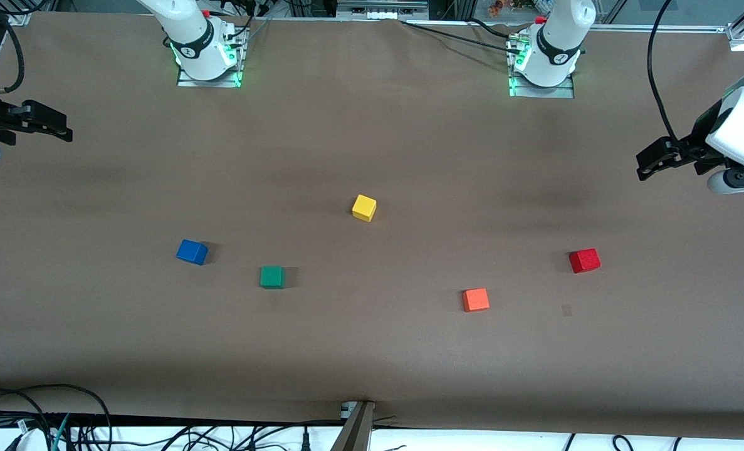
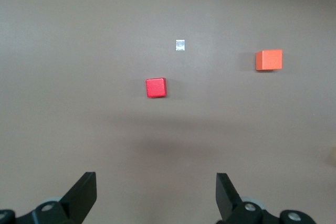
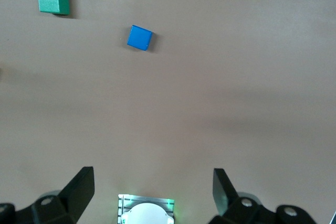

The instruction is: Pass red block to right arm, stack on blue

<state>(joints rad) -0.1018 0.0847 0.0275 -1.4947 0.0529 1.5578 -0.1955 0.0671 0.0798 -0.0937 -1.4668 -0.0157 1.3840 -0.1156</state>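
The red block (image 1: 584, 260) (image 2: 156, 87) rests on the brown table toward the left arm's end. The blue cube (image 1: 192, 252) (image 3: 139, 38) rests toward the right arm's end. My left gripper (image 1: 644, 164) (image 2: 156, 187) hangs open and empty, high over the table's edge at its own end, with the red block on the table below it. My right gripper (image 1: 64, 130) (image 3: 153, 182) hangs open and empty over the table's edge at its own end, well away from the blue cube. Neither gripper touches a block.
A green cube (image 1: 272, 276) (image 3: 53, 1) lies beside the blue one, nearer the front camera. A yellow cube (image 1: 364, 207) sits mid-table. An orange cube (image 1: 476, 299) (image 2: 269, 60) lies near the red block. A small grey patch (image 1: 566, 310) marks the table. Both arm bases (image 1: 207, 53) (image 1: 544, 62) stand along the back edge.
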